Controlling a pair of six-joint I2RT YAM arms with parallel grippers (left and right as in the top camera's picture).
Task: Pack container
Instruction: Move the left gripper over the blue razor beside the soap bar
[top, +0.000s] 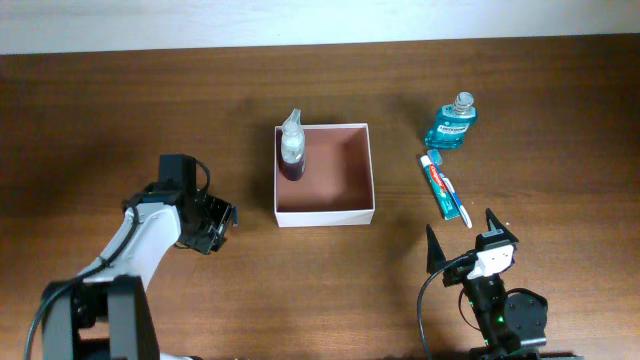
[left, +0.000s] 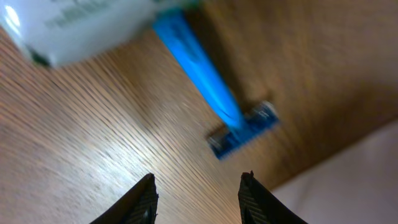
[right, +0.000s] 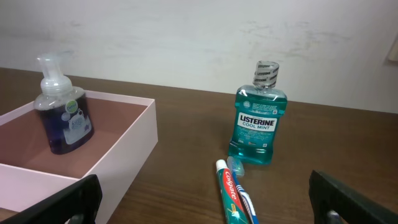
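- table (top: 560, 90): dark wood. it carries the box and every loose toiletry.
- container (top: 372, 170): square, white-walled and reddish-brown inside, it sits at the middle of the table. most of its floor is bare.
- left gripper (left: 199, 186): it hangs low over the wood just left of the container. the fingers are partly apart with nothing between them.
- right gripper (top: 461, 235): it is near the front edge, right of the container. the fingers are spread as wide as they go and hold nothing.
- mouthwash bottle (right: 256, 127): teal and upright, it stands on the table to the right of the container, outside it.
- pump bottle (top: 291, 148): dark liquid with a clear pump top. it stands upright in the container's far left corner and is the only item packed.
- white item (left: 74, 25): blurred, with faint green print, it lies on the wood ahead of the left gripper. i cannot tell what it is.
- toothpaste (top: 437, 180): it lies flat just in front of the mouthwash bottle, not packed.
- toothbrush (top: 462, 210): it lies beside the toothpaste, close to the right gripper.
- razor (left: 227, 106): blue, it lies on the wood just ahead of the left fingers, untouched.
- my judgement: one item is in and at least five are left, so packing is at an early stage.
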